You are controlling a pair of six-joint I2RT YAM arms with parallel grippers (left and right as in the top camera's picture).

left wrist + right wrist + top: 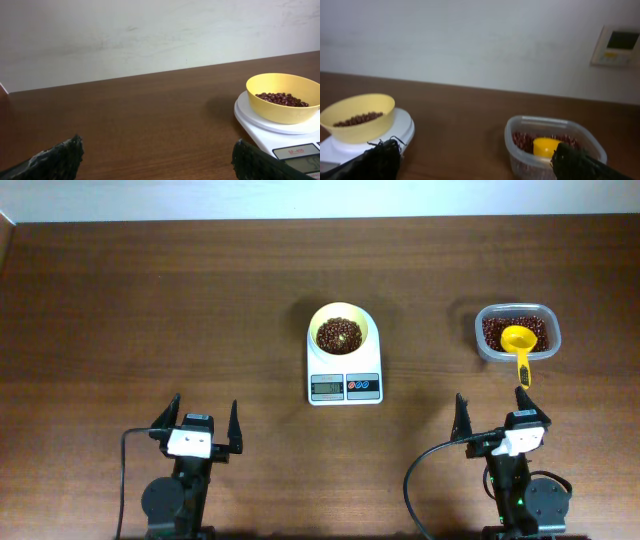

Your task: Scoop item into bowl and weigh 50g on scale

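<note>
At the left of the table (150, 300), my left gripper (205, 402) is raised near the front edge, jaws spread wide, nothing between them. Left wrist view agrees: both fingers (55, 157) at the frame's bottom corners, bare wood in the gap.

Centre: scale (345, 385), white, with the grey display (327, 386) and the red and blue buttons (363, 386) facing me. I can't read the display in any view. The yellow bowl (315, 330) sits on the platter and covers most of it. The beans (340, 334) inside form a small dark heap on the bottom, well below the rim. From the left wrist, the bowl (280, 112) is upright at far right, on the scale (260, 125).

Right: clear tub (515, 307), well apart from the scale, with more beans across its floor. The yellow scoop (520, 340) rests in it, cup in the beans, handle over the near wall and pointing at me.

Far right, front: my right gripper (492, 398) is also wide open and empty. The scoop handle ends just ahead of its right finger; I can't tell if they touch. Right wrist view: fingers (370, 162) at the bottom corners, bowl (357, 130) on the left, tub (520, 150) with the scoop (546, 146) on the right.
</note>
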